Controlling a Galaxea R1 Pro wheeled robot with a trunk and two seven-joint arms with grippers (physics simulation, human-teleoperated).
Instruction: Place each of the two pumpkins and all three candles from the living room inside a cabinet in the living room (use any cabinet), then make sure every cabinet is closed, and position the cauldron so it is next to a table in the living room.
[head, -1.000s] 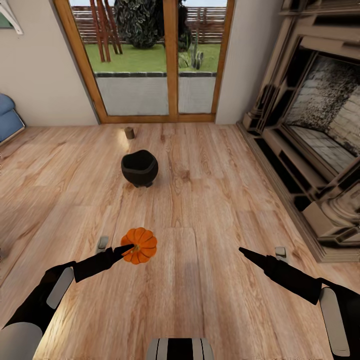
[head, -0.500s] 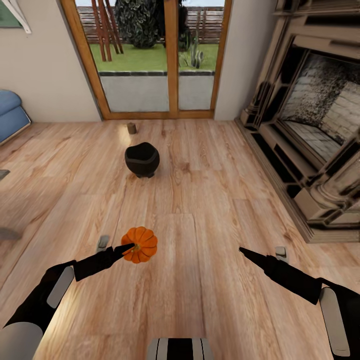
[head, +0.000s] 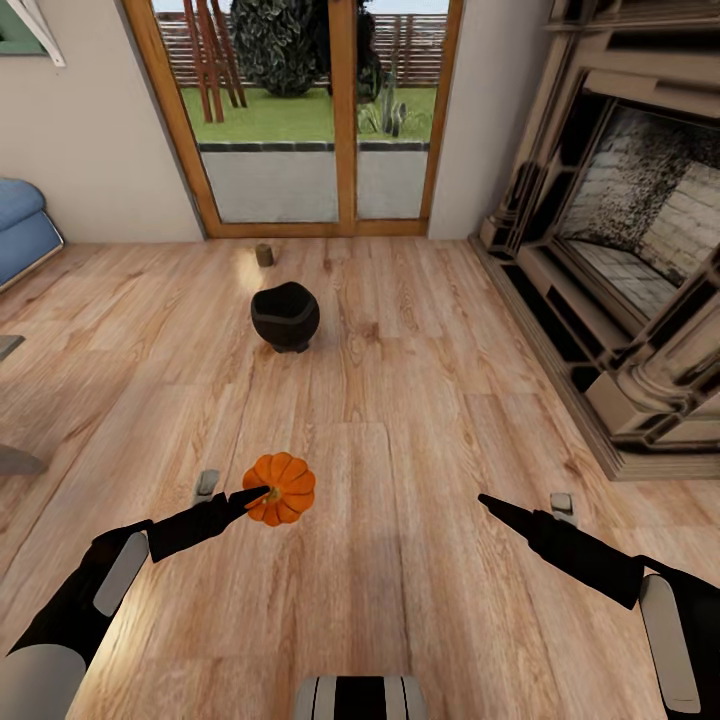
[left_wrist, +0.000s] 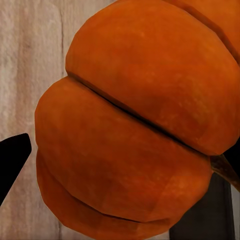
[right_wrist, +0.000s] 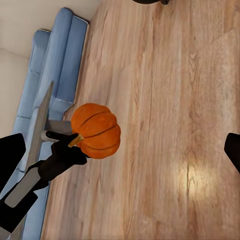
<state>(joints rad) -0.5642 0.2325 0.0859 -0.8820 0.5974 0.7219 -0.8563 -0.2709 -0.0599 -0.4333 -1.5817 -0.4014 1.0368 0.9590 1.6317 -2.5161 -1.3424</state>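
From the head camera, glossy plank floor (head: 420, 400) runs to glass doors (head: 310, 120); a round black cauldron (head: 285, 317) stands mid-floor, an ornate fireplace (head: 620, 250) at right. The left gripper (head: 262, 492) clamps a ribbed orange pumpkin (head: 282, 489). In the right wrist camera, a blue sofa (right_wrist: 55, 90) lies beyond; the right gripper (head: 482, 500) is spread, holding nothing.

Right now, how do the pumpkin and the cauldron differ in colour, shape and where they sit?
The pumpkin is orange and ribbed; the cauldron is black and smooth, with a wide open mouth. The pumpkin is held at the tip of the left gripper, above the floor; the cauldron stands on the floor farther off, toward the glass doors, with no gripper near it. Both are small and roundish.
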